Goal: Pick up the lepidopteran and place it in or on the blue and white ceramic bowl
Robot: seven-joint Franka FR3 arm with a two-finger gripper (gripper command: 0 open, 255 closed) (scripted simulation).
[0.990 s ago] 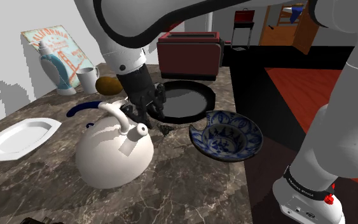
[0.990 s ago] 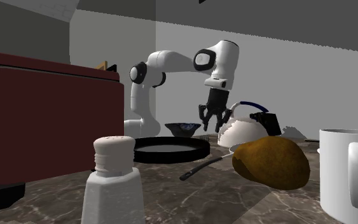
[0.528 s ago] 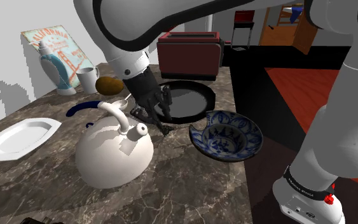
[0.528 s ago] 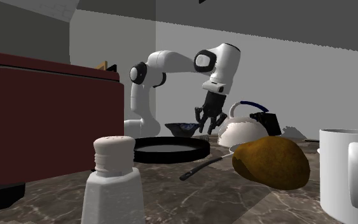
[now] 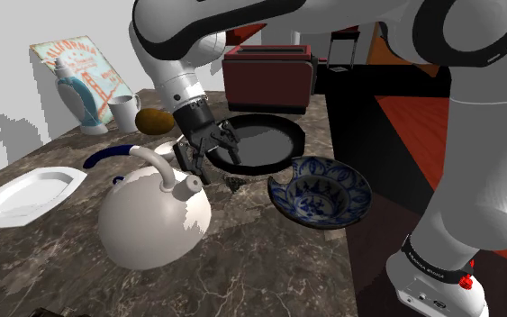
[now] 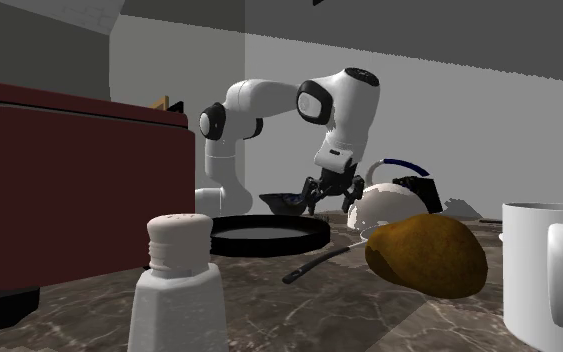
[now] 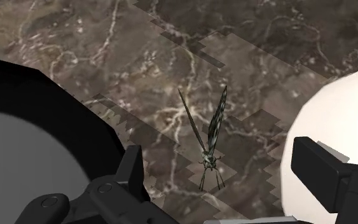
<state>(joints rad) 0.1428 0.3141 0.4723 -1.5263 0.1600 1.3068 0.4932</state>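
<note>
the gripper (image 7: pixel 220 167) has dropped and tilted over the last second, coming down into the gap between the black skillet (image 5: pixel 265 144) and the white kettle (image 5: pixel 148 221). its fingers stand wide apart and hold nothing. in the wrist view the butterfly (image 7: pixel 215 124) sits just ahead of them, between their lines. it is still on the dark marbled countertop (image 5: pixel 269 261), wings folded upright, untouched. it lies near the skillet's rim, with the kettle on its other side.

the kettle has slid a little toward the shoulder view's left and turned, so the hand has probably nudged it on the way down. that leaves slightly more room beside the insect. the grasp itself is not yet made, and the thin wings will want a gentle, well-centred close.

the blue and white patterned bowl (image 5: pixel 332 194) waits nearby on the shoulder view's right, empty, so the carry should be short.

as for writing, the poster (image 5: pixel 85 63) leaning on the wall carries an arched line of letters, and the band on the stand (image 5: pixel 427 261) has small print. the first reads "california"; the second cannot be read. the dark red toaster (image 5: pixel 269 79) shows no brand.
</note>
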